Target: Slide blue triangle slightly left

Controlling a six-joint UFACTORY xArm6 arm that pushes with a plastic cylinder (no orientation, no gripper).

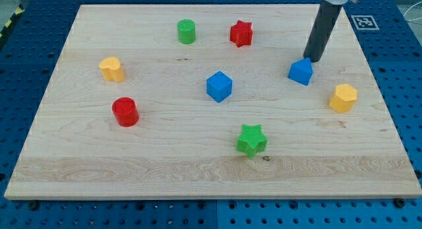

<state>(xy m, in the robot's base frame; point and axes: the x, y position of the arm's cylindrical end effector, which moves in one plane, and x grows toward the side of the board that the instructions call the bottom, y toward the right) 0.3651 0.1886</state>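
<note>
The blue triangle (301, 72) lies on the wooden board (198, 169) in the upper right part of the view. My tip (312, 61) stands just above and to the right of it, touching or nearly touching its upper right edge. The dark rod rises from there toward the view's top. A blue cube (219, 86) sits near the board's middle, well to the left of the triangle.
A yellow hexagon block (343, 98) lies right of and below the triangle. A red star (241, 33) and a green cylinder (186, 32) lie near the top. A green star (251, 139) lies near the bottom middle, and a red cylinder (124, 112) and a yellow block (112, 69) lie farther left.
</note>
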